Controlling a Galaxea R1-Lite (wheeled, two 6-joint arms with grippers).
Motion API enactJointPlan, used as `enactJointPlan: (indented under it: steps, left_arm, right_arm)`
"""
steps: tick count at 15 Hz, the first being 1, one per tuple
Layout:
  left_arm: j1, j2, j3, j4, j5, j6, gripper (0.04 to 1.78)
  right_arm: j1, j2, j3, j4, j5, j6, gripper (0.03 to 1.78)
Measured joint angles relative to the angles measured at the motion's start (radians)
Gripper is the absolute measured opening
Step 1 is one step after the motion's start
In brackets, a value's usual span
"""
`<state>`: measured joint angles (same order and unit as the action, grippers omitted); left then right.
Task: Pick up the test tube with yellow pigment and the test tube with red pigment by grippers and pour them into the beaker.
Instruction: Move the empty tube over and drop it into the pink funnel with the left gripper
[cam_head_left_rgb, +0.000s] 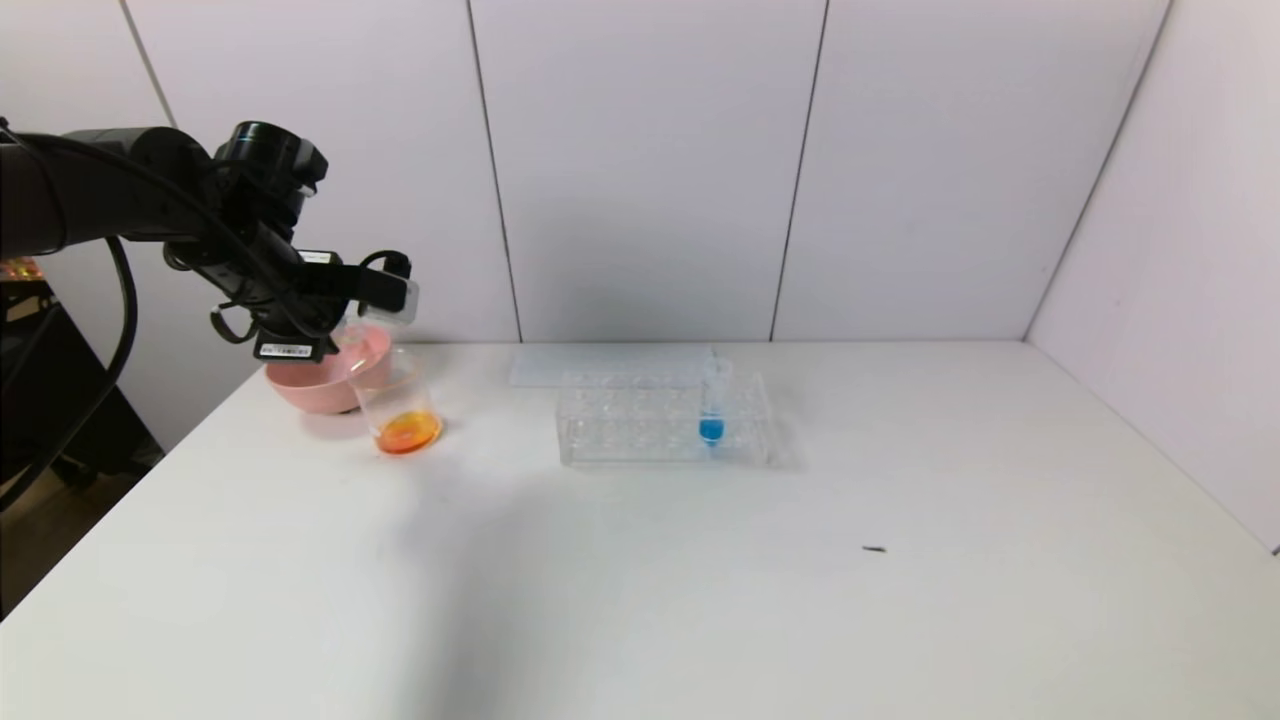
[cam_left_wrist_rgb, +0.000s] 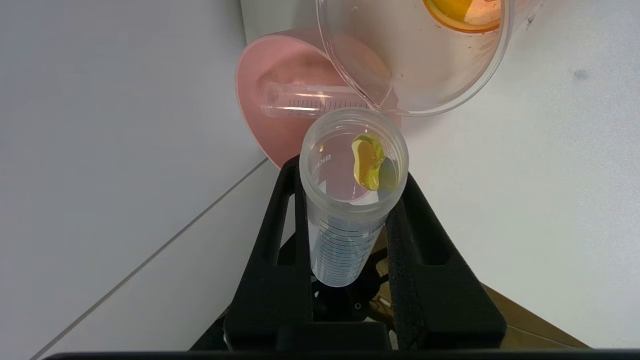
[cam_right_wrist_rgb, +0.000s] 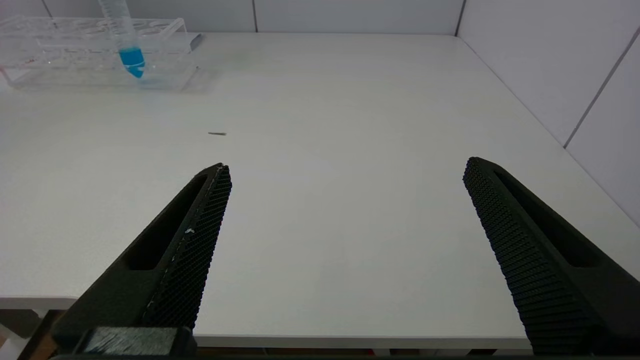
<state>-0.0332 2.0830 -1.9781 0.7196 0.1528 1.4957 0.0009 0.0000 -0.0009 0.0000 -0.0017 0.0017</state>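
White panelled walls box in a big white bench (cam_head_left_rgb: 700, 600), and pretty much everything sits toward the far side. Biggest thing going is the left arm, reaching in from the far left with the left gripper (cam_left_wrist_rgb: 352, 175) hanging above the pink bowl (cam_head_left_rgb: 310, 385) and the beaker (cam_head_left_rgb: 398, 405). Its jaws are clamped tight on the test tube with yellow pigment (cam_left_wrist_rgb: 350, 200), tipped over so the open mouth points at the beaker; a blob of yellow liquid sits inside near the lip.

Near the far middle there's the clear tube rack (cam_head_left_rgb: 640, 420) with one blue-liquid tube (cam_head_left_rgb: 712, 405) standing upright in its right end.

Pink bowl is at the far left, touching or just behind the beaker. From the left wrist view you can see an emptied clear tube (cam_left_wrist_rgb: 310, 100) lying on its side in the bowl. Can't tell which tube that was.

Beaker stands just right of the bowl, upright, with a puddle of orange liquid at the bottom.

The right gripper (cam_right_wrist_rgb: 345, 175) hovers over the near right of the bench, jaws spread wide, nothing in them.

Tiny dark speck (cam_head_left_rgb: 874, 549) on the bench, right of centre.
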Motion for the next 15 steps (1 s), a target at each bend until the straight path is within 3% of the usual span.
enactJointPlan:
  steps: [15]
  left_arm:
    - [0.066, -0.054, 0.023, 0.014, -0.213, -0.231, 0.44]
  right_arm:
    - [0.000, 0.000, 0.000, 0.000, 0.000, 0.000, 1.70]
